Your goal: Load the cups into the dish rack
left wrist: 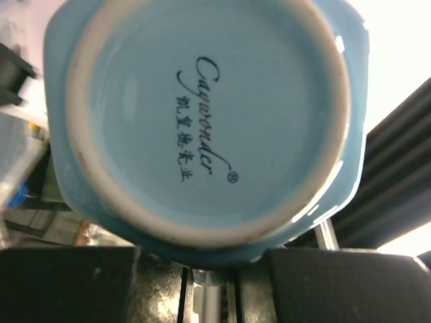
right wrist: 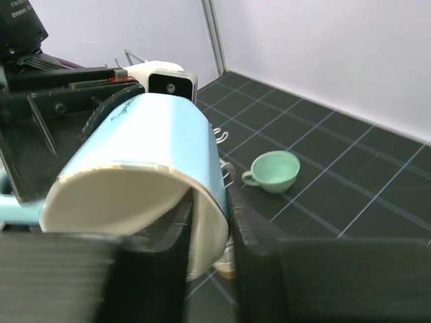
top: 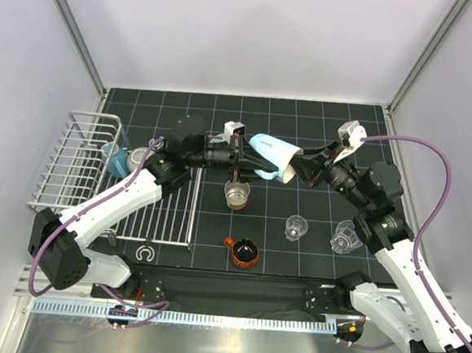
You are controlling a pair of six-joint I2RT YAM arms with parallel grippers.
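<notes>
A light blue mug [top: 272,155] with a cream inside hangs on its side above the mat, between my two grippers. My left gripper [top: 239,152] is shut on its handle. The mug's base [left wrist: 202,114] fills the left wrist view, with the gripper [left wrist: 202,259] at its lower edge. My right gripper [top: 298,167] straddles the rim [right wrist: 202,222], one finger inside and one outside; whether it still pinches is unclear. The white-silver dish rack [top: 78,160] stands at the left and holds a blue cup [top: 119,161]. A mint green cup [right wrist: 273,171] sits on the mat.
A clear cup [top: 236,194] stands right under the mug. Two clear cups [top: 297,227] [top: 346,237] sit to the right, and an orange cup [top: 244,251] sits near the front edge. The rack's flat slatted part [top: 168,212] lies under my left arm.
</notes>
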